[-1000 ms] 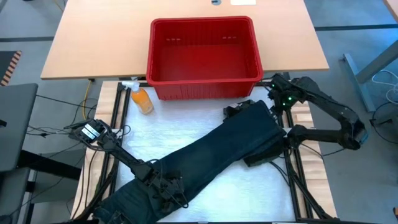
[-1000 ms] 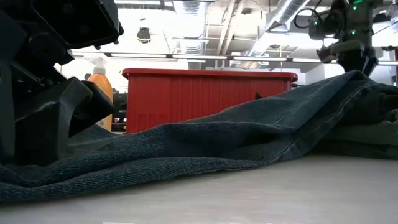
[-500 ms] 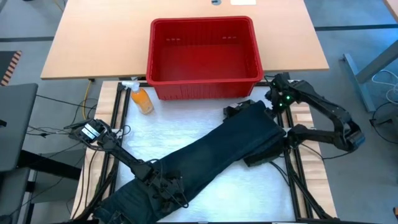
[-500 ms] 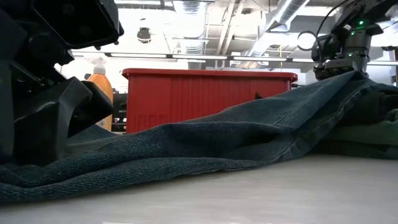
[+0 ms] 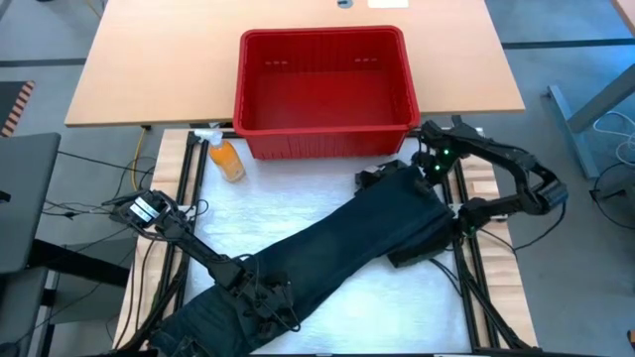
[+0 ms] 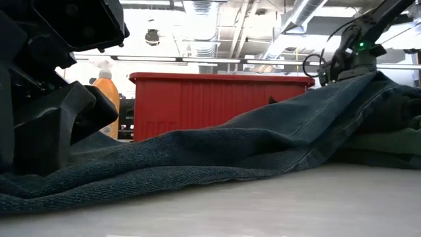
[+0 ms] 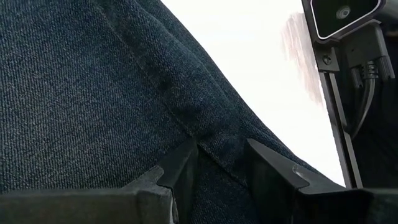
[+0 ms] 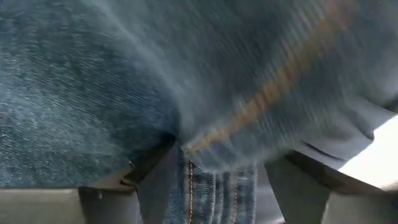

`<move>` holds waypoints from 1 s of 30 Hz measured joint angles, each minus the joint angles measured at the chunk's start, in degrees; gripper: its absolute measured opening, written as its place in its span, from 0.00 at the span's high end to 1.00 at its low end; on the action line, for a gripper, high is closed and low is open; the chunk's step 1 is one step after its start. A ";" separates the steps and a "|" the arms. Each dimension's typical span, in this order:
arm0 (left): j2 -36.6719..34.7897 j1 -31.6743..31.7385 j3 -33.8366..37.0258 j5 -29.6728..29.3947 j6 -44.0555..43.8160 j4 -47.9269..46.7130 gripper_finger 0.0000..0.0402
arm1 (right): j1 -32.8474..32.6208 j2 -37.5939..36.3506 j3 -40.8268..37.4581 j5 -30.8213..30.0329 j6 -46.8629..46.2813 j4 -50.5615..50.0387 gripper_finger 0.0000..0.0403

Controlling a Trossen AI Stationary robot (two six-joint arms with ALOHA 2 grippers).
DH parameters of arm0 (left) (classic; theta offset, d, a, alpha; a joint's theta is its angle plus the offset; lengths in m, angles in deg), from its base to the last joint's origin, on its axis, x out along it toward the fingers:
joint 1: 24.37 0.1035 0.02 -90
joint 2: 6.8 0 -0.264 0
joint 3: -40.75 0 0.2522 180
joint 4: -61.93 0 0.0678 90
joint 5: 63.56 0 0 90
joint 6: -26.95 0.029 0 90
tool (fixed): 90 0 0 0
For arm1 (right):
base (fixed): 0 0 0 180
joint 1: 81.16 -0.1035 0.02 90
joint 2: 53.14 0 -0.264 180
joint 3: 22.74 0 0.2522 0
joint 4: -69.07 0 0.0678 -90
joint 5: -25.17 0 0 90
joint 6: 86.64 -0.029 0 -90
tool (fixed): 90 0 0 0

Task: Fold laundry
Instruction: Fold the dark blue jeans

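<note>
A pair of dark blue jeans [image 5: 347, 238] lies stretched slantwise across the white table top, from near left to far right. Its far right end rests on a dark green and black garment [image 5: 422, 246], which the low view also shows [image 6: 391, 141]. My left gripper [image 5: 266, 300] is down on the jeans' near left end, shut on denim [image 7: 227, 171]. My right gripper [image 5: 427, 167] is low over the far right end, open, with a stitched denim edge between its fingers [image 8: 233, 168]. More black cloth [image 5: 372, 177] peeks out beside the jeans. My left gripper pinches a raised seam fold of the jeans [image 7: 205, 146] between its two fingers, coming from above. The cloth stays on the table, slack around the hold. My right gripper: the blurred wrist view does not let me tell whether its fingers [image 8: 155, 165] touch the denim.
A red plastic basket [image 5: 260, 119] stands beyond the jeans at the table's far side, on a wooden top. An orange spray bottle [image 5: 226, 159] stands at its left corner. Bare white table [image 5: 268, 203] shows left of the jeans and near the front right.
My right gripper has come down and toward the table's left, from above the far right corner onto the far right end of the jeans. The jeans and my left gripper have stayed where they were.
</note>
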 joint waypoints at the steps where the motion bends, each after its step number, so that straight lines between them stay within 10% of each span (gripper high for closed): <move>1: -0.02 -0.01 0.00 0.00 0.00 -0.03 0.68 | -0.33 0.79 0.21 1.45 1.01 -0.30 0.33; 6: -0.02 -0.02 0.00 0.02 0.00 -1.49 0.68 | -3.00 1.82 1.74 7.09 7.97 -2.44 0.46; 12: -0.02 0.43 0.00 0.49 1.31 -2.50 0.68 | -5.08 -1.00 7.06 9.75 10.81 -8.33 0.93; 30: 0.05 3.19 0.11 -7.35 7.33 3.02 0.68 | -14.48 -18.11 32.73 17.87 0.33 -19.15 0.95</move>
